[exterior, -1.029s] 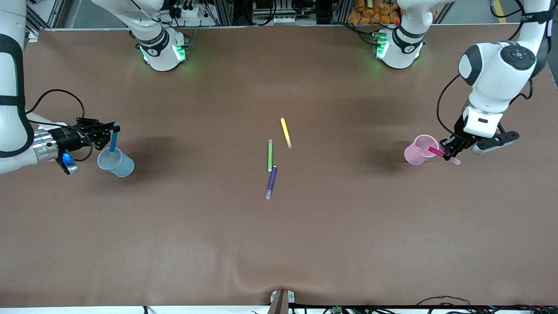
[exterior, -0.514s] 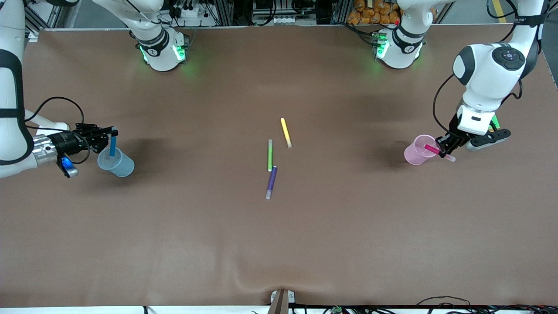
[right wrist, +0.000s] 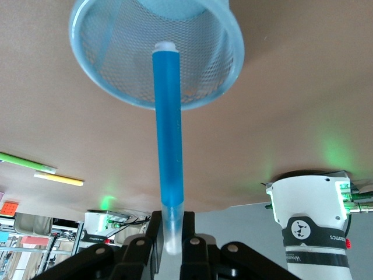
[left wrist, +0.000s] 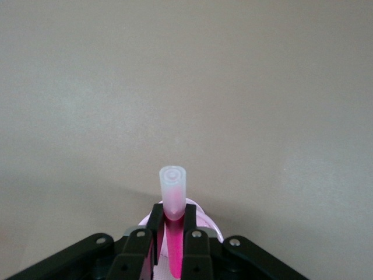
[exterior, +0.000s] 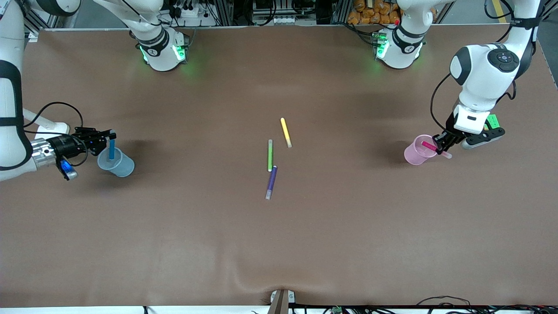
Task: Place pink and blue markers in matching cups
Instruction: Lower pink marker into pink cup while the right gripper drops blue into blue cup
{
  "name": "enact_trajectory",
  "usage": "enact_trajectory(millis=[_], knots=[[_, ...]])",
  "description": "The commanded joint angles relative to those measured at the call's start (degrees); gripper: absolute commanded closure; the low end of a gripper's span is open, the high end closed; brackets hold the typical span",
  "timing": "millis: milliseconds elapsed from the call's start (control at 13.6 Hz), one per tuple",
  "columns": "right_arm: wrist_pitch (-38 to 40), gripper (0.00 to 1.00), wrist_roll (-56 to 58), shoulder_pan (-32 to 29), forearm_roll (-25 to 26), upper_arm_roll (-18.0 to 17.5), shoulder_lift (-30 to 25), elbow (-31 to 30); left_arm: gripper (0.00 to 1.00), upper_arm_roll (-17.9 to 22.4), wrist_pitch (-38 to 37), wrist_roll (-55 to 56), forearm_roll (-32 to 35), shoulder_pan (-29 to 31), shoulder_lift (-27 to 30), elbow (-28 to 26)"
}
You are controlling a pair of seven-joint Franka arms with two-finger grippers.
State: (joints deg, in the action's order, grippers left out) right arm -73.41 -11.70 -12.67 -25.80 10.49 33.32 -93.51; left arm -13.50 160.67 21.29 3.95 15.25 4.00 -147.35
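Observation:
My left gripper [exterior: 440,147] is shut on the pink marker [exterior: 429,146], with the coloured end over the rim of the pale pink cup [exterior: 415,152] at the left arm's end of the table. In the left wrist view the marker [left wrist: 173,233] stands between the shut fingers with its pale cap up, and the cup [left wrist: 205,217] shows under it. My right gripper [exterior: 110,136] is shut on the blue marker [exterior: 111,149], whose lower end is inside the pale blue cup [exterior: 118,164]. The right wrist view shows the marker [right wrist: 168,128] reaching into the cup [right wrist: 201,58].
A yellow pen [exterior: 285,131], a green pen [exterior: 270,155] and a purple pen [exterior: 271,181] lie loose in the middle of the table. The two arm bases stand along the table's edge farthest from the front camera.
My left gripper has moved toward the pink cup, bringing the pink marker's end over its rim. My right gripper has shifted slightly outward and down, with the blue marker lower in the blue cup.

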Motion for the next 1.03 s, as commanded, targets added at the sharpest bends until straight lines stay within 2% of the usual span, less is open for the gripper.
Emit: enact_trajectory(millis=[0,73,147,220,294,441,514,588,661,808,955], knots=[[0.29,0.60,0.80,-1.13,0.58,-1.00,0.95,1.84,1.00,-0.47,1.32,-0.20,1.15,0.92,-0.13,-0.57],[0.11,0.30,0.71,-1.04,0.58,-1.00,0.95,2.10,1.00,-0.47,1.32,-0.20,1.15,0.92,-0.13,-0.74],[0.02,0.14,0.71,-1.04,0.58,-1.00,0.95,2.19,1.00,-0.47,1.32,-0.20,1.15,0.92,-0.31,-0.74],[-0.07,0.04,0.71,-0.87,0.58,-1.00,0.95,2.28,1.00,-0.47,1.32,-0.11,1.15,0.84,-0.66,-0.74],[-0.07,0.00,0.71,-0.87,0.41,-1.00,0.95,2.37,1.00,-0.47,1.32,-0.11,1.15,0.92,-0.84,-0.74],[0.45,0.00,-0.08,-0.61,0.14,-1.09,0.87,4.03,1.00,-0.47,1.32,-0.02,1.15,0.92,-1.28,-0.57],[0.72,0.00,-0.17,-0.43,0.23,-1.09,0.87,5.52,0.78,-0.47,1.32,0.50,1.15,0.84,-1.80,-0.48],[0.98,0.00,-0.08,-0.17,0.31,-1.18,0.78,6.84,0.50,-0.47,1.32,0.59,1.15,0.84,-1.98,-0.39],[2.64,0.00,0.01,0.10,-0.03,-1.44,0.52,8.42,0.01,-0.47,1.32,0.68,1.15,0.84,-2.07,-0.39],[7.99,0.00,0.01,1.50,0.05,-2.32,0.60,14.47,0.00,-0.48,1.05,0.51,1.15,0.49,-2.07,-0.04],[8.46,0.00,0.62,4.13,0.14,-2.41,0.08,19.74,0.00,-0.47,-0.17,0.16,1.15,0.40,-2.42,1.97]])
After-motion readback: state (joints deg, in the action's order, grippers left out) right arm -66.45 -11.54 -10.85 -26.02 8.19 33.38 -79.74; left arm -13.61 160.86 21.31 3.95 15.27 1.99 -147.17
